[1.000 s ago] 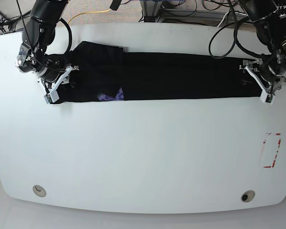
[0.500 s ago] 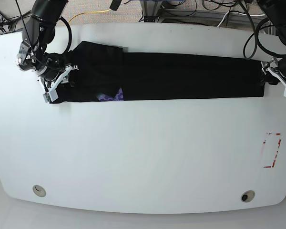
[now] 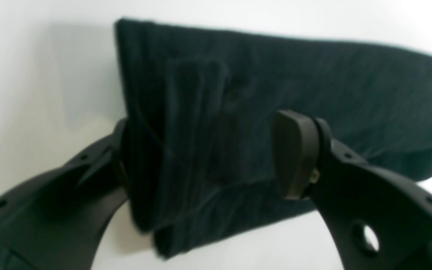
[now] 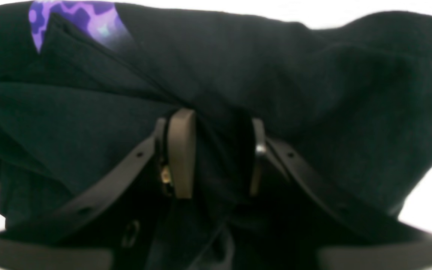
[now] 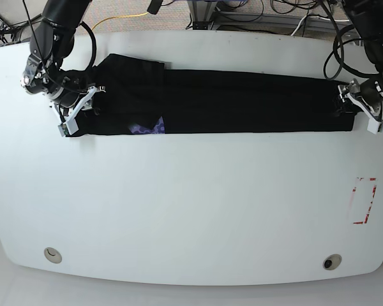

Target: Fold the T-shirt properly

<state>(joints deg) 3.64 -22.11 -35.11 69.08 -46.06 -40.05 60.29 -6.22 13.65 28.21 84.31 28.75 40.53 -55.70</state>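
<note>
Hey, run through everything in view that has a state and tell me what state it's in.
T-shirt: folded into a long black strip, flat on the table, purple print peeking out.
Left pincer: open, straddling the strip's end.
Right pincer: shut on a bunch of T-shirt cloth.

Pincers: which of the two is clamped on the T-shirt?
The right pincer, pinching a fold of the T-shirt; the left pincer gapes wide.

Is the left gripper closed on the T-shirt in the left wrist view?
No, the left gripper stands open, its pads astride the end of the T-shirt.
</note>
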